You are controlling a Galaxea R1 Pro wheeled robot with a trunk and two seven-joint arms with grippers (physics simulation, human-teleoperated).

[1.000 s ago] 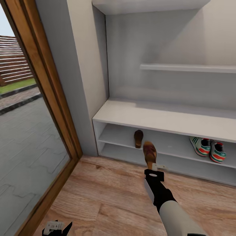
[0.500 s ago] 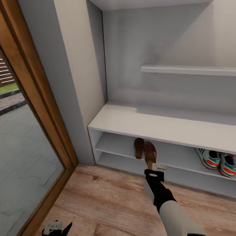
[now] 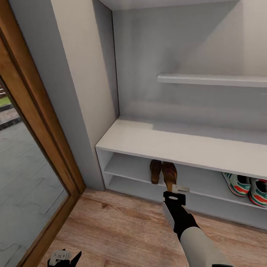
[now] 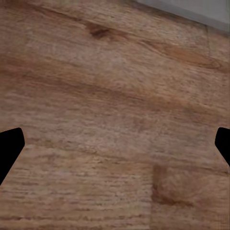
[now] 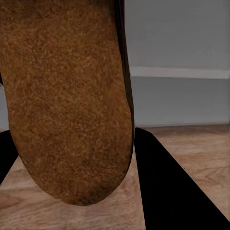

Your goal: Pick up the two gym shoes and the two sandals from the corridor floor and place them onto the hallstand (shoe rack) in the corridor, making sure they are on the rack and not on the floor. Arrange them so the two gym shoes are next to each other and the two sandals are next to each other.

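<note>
Wood-plank corridor floor (image 3: 122,230) is filling the foreground. Left gripper (image 3: 63,257) is hanging low over it, jaws apart with nothing between them, as the left wrist view confirms. Moving right: the pale grey hallstand (image 3: 185,142) is standing against the wall. First sandal (image 3: 155,171) is lying on the upper open shelf. Second sandal (image 3: 170,175) is just beside it, heel end clamped in the jaws of the right gripper (image 3: 174,193), toe reaching into the same shelf. Cannot tell whether its sole is resting on the shelf yet. Far right, the two gym shoes (image 3: 247,186) are sitting side by side on that shelf.

Risk, judged: if the jaws are opening while most of the sandal is overhanging the shelf edge, it could be tipping back onto the floor. Pushing deeper could be nudging the first sandal askew.
</note>
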